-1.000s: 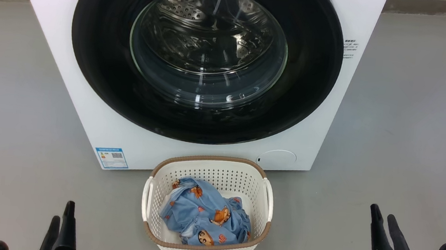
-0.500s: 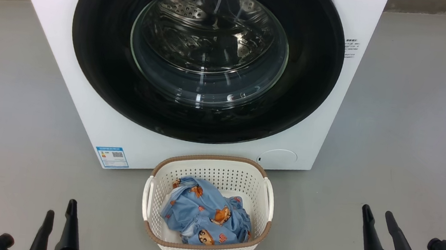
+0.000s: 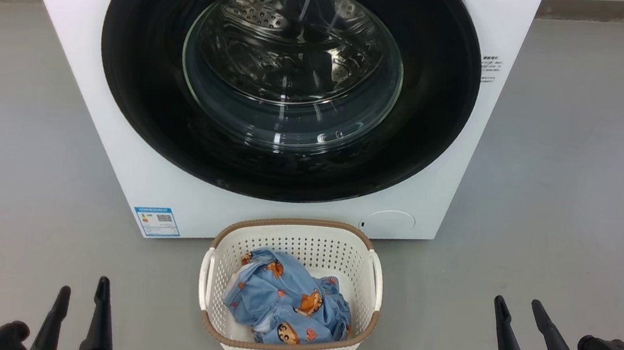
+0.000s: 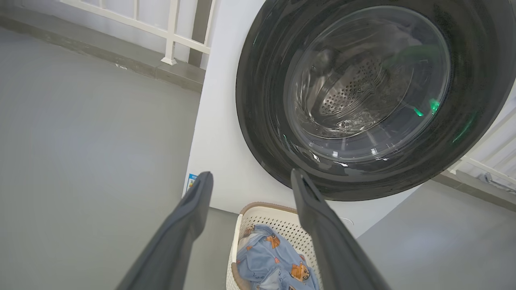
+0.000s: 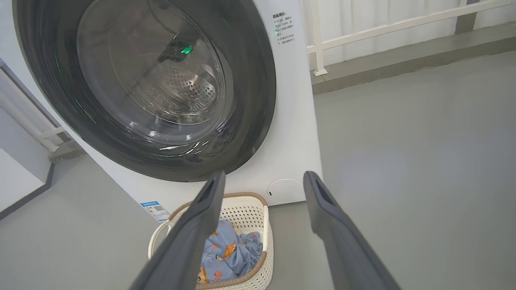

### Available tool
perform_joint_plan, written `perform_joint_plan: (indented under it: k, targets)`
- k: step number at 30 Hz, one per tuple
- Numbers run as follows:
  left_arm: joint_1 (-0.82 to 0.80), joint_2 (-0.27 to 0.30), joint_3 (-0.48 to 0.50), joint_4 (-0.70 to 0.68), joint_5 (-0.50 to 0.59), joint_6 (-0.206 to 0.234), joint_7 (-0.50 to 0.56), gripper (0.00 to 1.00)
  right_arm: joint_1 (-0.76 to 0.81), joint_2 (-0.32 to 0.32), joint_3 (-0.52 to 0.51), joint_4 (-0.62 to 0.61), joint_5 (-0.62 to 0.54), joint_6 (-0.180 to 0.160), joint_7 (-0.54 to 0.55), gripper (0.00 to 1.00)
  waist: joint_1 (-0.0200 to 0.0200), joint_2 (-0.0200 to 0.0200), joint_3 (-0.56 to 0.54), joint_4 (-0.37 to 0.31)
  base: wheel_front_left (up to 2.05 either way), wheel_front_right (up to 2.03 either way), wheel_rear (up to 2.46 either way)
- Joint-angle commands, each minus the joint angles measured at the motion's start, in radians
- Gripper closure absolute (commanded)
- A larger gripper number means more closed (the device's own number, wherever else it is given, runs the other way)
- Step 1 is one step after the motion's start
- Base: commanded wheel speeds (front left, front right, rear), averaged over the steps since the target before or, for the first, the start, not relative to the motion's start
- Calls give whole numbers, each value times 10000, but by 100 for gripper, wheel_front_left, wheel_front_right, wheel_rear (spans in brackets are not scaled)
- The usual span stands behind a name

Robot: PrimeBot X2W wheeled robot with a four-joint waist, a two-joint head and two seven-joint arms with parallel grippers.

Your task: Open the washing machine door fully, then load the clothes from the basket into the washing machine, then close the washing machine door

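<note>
Upper centre of the head view: washing machine door (image 3: 291,68), slightly ajar on the white washing machine (image 3: 181,202). Probably rigid, weighty on its hinge, glossy and slippery. No handle to be made out, so likely best hooked at its outer edge. Lower centre, inside the cream basket (image 3: 294,237): the clothes (image 3: 286,308), soft, light, crumpled, easy to pinch at a raised fold. Lower left, left gripper (image 3: 83,285) spread wide, empty. Lower right, right gripper (image 3: 518,302) equally wide, empty, well apart from basket and door.
</note>
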Motion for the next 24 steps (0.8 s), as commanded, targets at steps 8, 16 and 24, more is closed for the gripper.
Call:
perform_joint_plan:
  k: [8,16,24]
  targets:
    - [-183,197,342,-299,1369,-85,-366,0,-385,-210,256,-117,-1322,-9,-353,0,-1,0,-69,-11,0,0,0]
    - [-176,217,406,-331,2445,-92,-601,0,-405,-253,210,-60,-2348,-10,-587,0,-1,0,-71,-10,0,0,0]
    - [-170,237,482,-359,3432,-100,-836,0,-412,-254,196,-132,-3410,-11,-821,0,-1,0,-63,-26,0,0,0]
